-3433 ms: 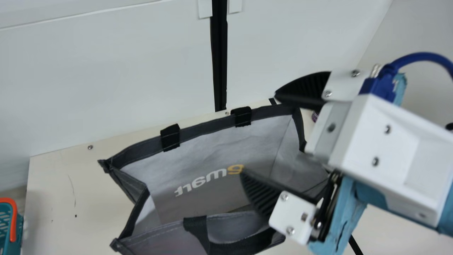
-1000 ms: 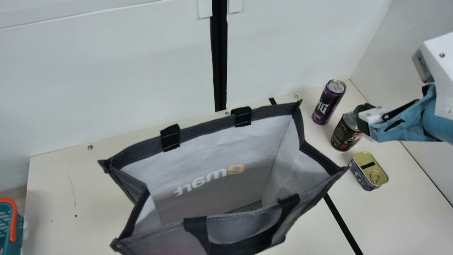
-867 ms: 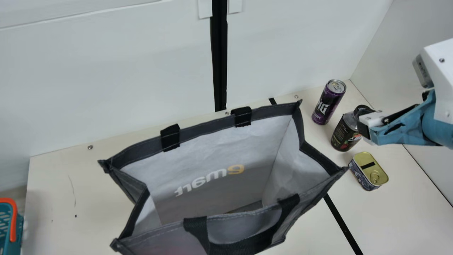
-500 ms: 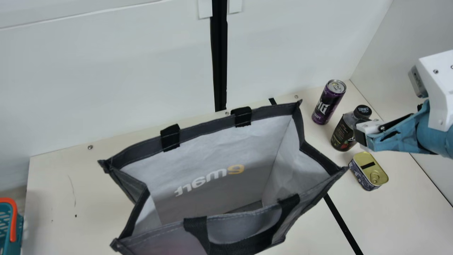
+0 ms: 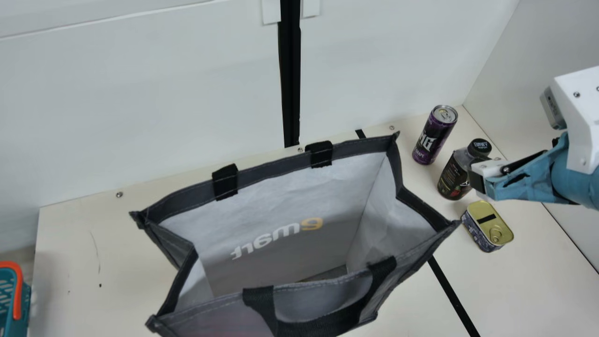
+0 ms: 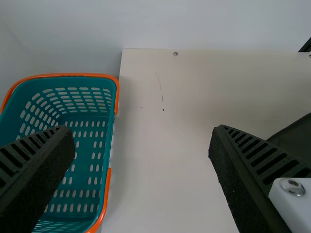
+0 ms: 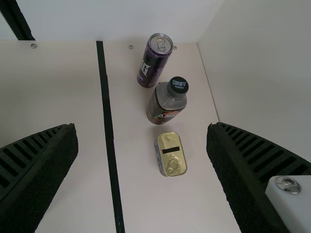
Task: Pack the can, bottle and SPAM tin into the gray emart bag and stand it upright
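Note:
In the main view, my right gripper (image 5: 486, 172) is at the right, partly in front of the bottle (image 5: 456, 174). The purple can (image 5: 434, 135) stands behind the bottle, and the SPAM tin (image 5: 487, 226) lies in front of it. The gray emart bag (image 5: 281, 187) stands upright at the centre with its mouth spread. In the right wrist view, my right gripper (image 7: 142, 127) is open above the table, with the can (image 7: 154, 60), bottle (image 7: 166, 103) and gold-topped tin (image 7: 171, 154) beyond and between its fingers. My left gripper (image 6: 140, 130) is open and empty in the left wrist view.
A teal basket (image 6: 95, 131) with an orange rim stands at the table's left edge. Bare cream table (image 5: 89, 252) lies between it and the bag. Upright white panels (image 5: 140, 93) close off the back, and another wall (image 5: 529, 84) rises at the right.
My right gripper has moved from over the bag to the right and clearly lower, uncovering the can, bottle and tin. The bag keeps its place.

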